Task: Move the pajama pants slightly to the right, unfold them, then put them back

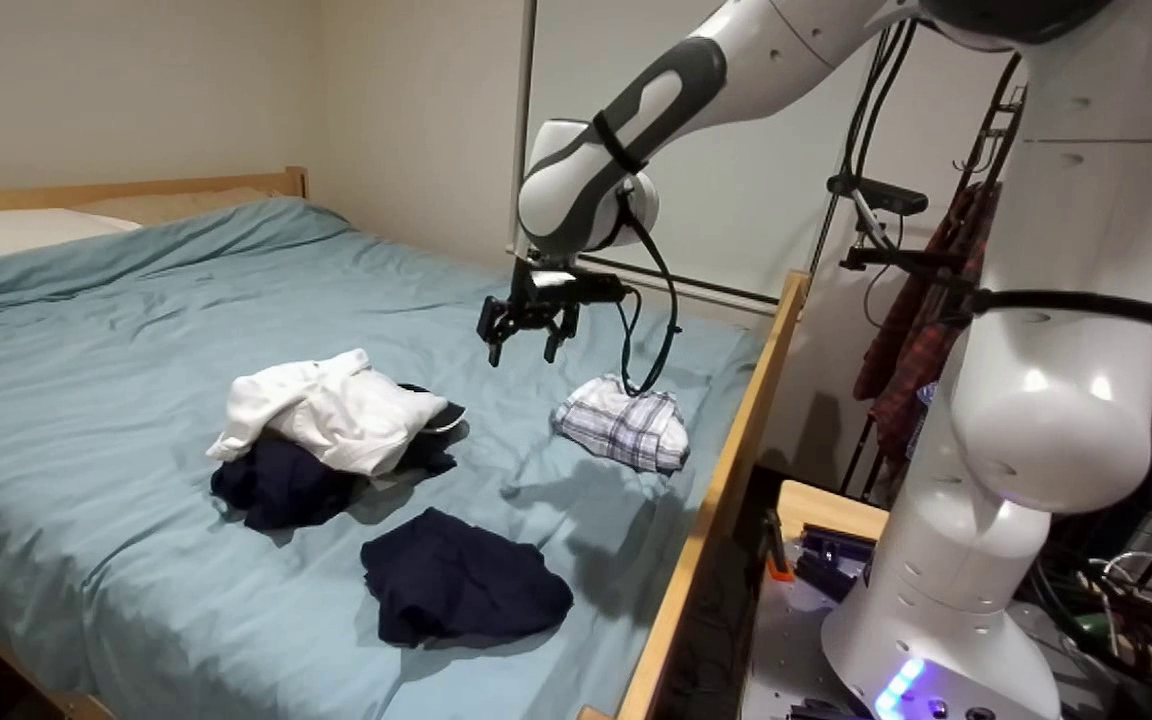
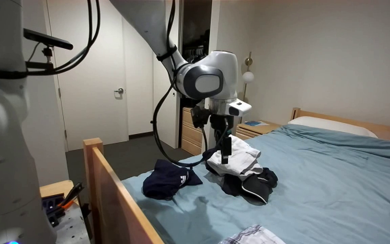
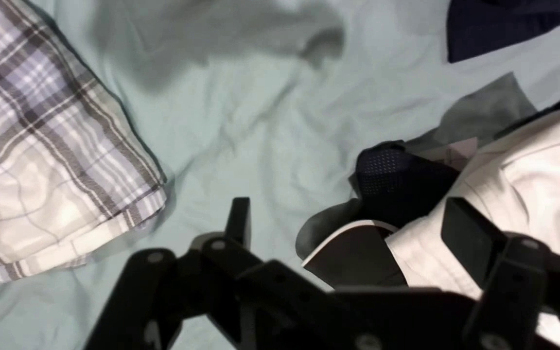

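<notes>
The pajama pants (image 1: 624, 425), white with grey-blue checks, lie folded in a compact bundle on the bed near the wooden side rail. Only part of the pajama pants (image 2: 254, 236) shows at the bottom edge of an exterior view. In the wrist view the pajama pants (image 3: 51, 146) fill the left side, apart from the fingers. My gripper (image 1: 523, 352) hangs in the air over the bed, pointing down, between the plaid bundle and the clothes pile. Its jaws stand wide apart in the wrist view, and the gripper (image 3: 348, 218) is open, holding nothing.
A pile with a white garment (image 1: 341, 415) on top of dark clothes lies on the bed. A separate navy garment (image 1: 461, 580) lies closer to the bed's foot. The wooden bed rail (image 1: 726, 490) runs between the bed and the robot's base. A cable loop (image 1: 671, 330) hangs beside the wrist.
</notes>
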You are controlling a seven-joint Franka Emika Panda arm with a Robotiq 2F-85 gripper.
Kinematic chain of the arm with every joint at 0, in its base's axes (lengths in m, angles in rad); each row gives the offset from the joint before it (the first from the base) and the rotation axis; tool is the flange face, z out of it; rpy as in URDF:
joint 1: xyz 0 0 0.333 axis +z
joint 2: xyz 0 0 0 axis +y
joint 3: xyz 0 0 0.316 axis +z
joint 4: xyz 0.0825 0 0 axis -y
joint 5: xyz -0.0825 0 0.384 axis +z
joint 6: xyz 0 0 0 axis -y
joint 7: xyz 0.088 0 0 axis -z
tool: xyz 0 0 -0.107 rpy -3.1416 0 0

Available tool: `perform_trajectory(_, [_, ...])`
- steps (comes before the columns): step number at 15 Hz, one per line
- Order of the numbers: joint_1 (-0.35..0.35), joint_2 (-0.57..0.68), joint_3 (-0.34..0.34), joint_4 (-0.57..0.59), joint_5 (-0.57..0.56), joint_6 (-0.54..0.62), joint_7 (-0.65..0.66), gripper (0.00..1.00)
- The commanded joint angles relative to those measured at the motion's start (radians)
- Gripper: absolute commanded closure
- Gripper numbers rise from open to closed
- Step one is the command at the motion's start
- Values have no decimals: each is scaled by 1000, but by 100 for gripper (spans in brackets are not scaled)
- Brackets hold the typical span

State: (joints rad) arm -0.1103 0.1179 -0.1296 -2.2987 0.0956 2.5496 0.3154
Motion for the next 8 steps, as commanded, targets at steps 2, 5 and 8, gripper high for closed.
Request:
perform_trajectory(2, [11, -45, -7, -37, 22, -20, 102, 0])
perform_trajectory(5, [4, -16, 3, -12, 61, -8, 63, 0])
perform_trajectory(8, [6, -22, 11, -15, 95, -8, 60, 0])
